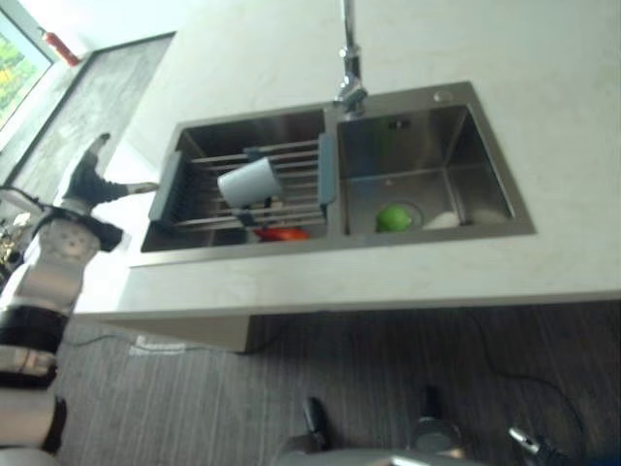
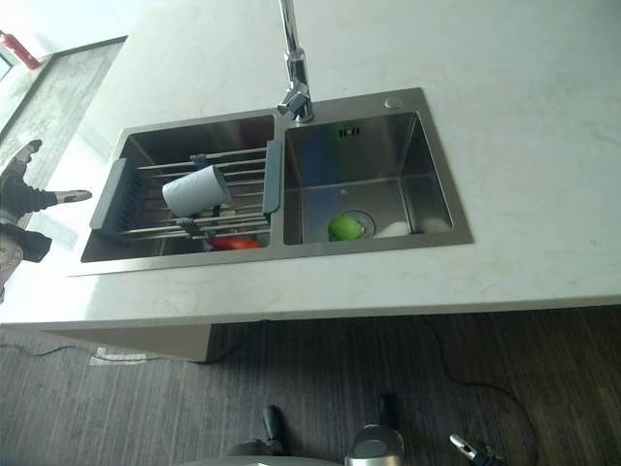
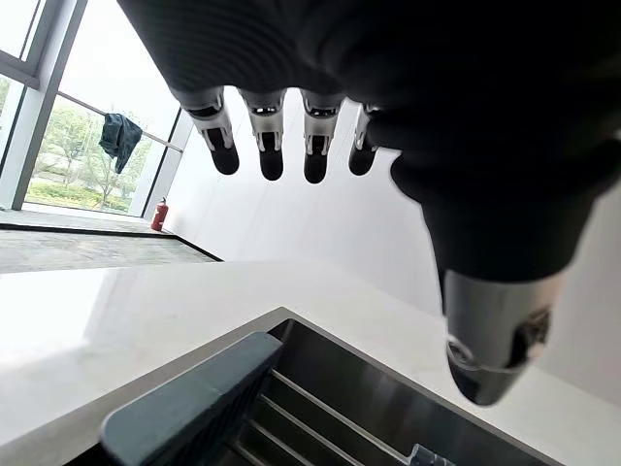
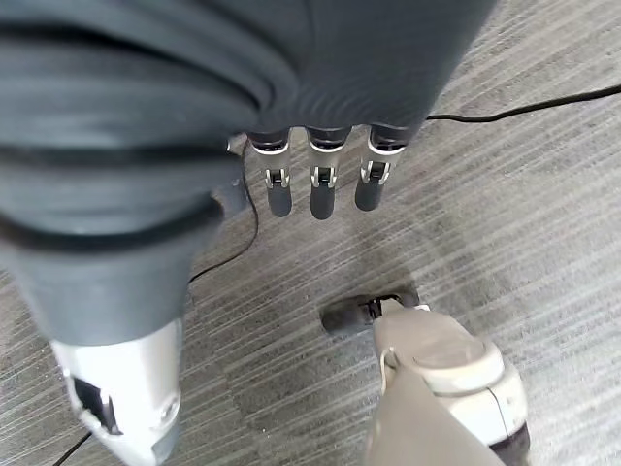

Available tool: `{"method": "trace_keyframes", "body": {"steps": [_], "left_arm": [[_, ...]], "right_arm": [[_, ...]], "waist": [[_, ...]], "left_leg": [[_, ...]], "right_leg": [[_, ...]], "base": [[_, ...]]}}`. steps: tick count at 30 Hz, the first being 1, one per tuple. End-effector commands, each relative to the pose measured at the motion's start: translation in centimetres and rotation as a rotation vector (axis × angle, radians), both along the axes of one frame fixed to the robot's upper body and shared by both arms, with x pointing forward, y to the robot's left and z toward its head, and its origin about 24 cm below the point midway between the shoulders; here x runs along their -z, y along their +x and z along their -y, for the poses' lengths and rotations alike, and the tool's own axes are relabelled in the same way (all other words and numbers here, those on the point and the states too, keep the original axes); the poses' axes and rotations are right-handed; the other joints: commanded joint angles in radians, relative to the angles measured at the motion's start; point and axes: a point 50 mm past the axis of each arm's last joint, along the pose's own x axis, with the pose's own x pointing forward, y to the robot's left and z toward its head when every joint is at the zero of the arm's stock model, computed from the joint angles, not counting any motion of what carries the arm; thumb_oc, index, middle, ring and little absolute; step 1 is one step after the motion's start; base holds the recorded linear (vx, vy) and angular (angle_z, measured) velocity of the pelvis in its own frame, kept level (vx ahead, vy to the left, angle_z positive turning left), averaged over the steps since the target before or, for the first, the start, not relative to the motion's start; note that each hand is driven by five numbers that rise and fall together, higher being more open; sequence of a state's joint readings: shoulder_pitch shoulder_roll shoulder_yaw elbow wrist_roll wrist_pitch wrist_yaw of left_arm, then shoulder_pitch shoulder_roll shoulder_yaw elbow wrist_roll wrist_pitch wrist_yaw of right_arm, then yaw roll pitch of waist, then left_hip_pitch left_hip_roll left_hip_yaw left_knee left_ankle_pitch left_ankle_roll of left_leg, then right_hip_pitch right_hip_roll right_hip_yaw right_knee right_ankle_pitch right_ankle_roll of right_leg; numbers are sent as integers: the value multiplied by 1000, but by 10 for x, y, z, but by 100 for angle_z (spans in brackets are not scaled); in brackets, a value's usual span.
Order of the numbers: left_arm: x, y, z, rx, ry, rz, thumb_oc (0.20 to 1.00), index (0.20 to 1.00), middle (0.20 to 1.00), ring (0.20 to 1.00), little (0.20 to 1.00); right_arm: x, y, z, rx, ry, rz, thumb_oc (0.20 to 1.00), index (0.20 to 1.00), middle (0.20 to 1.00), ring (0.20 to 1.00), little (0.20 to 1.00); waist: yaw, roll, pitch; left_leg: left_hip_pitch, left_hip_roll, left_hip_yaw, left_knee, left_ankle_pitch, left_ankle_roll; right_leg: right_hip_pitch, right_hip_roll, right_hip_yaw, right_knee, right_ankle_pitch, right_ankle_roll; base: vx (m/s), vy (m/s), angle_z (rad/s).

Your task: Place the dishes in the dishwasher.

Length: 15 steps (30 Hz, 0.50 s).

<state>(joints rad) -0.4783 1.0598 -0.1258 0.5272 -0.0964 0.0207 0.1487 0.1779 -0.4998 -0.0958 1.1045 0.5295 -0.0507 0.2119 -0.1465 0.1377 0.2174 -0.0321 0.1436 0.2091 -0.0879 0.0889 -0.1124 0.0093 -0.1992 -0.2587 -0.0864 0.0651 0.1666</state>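
Head views: high up, looking down, both sharing sink (image 2: 277,184) in tabletop (image 2: 524,116). Left wrist view: close past fingers (image 3: 271,146) to sink edge. Right wrist view: facing floor (image 4: 543,194).

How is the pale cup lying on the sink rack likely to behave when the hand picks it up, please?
The cup lies on its side across the rack, so a nudge could probably roll it across the bars. It looks rigid and smooth-walled, perhaps slippery. The open left hand hovers beside the sink.

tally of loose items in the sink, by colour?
Pale grey-white: 1, cup lying on the rack
Red: 1, item under the rack
Green: 1, round item in the right basin
White: 1, dish beside it
Total: 4
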Motion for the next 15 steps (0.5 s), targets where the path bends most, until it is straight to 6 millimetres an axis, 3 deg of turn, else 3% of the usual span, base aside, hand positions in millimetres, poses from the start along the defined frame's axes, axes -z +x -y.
{"method": "trace_keyframes", "body": {"steps": [1, 15], "left_arm": [[-52, -4, -13, -30, 104, 123, 1000, 1000, 1000, 1000, 1000], [-83, 12, 10, 43, 148, 165, 1000, 1000, 1000, 1000, 1000]], "right_arm": [[-12, 7, 15, -10, -35, 50, 1000, 1000, 1000, 1000, 1000], [-22, 14, 25, -29, -43, 106, 1000, 1000, 1000, 1000, 1000]], "waist": [[-22, -25, 3], [-56, -35, 68]], "left_leg": [[-25, 55, -23, 108, -103, -12], [-74, 56, 0, 123, -96, -18]], "right_leg": [[-75, -54, 50, 144, -131, 29], [-137, -69, 80, 141, -96, 45]], "base": [[4, 120, 2], [-20, 0, -4]]}}
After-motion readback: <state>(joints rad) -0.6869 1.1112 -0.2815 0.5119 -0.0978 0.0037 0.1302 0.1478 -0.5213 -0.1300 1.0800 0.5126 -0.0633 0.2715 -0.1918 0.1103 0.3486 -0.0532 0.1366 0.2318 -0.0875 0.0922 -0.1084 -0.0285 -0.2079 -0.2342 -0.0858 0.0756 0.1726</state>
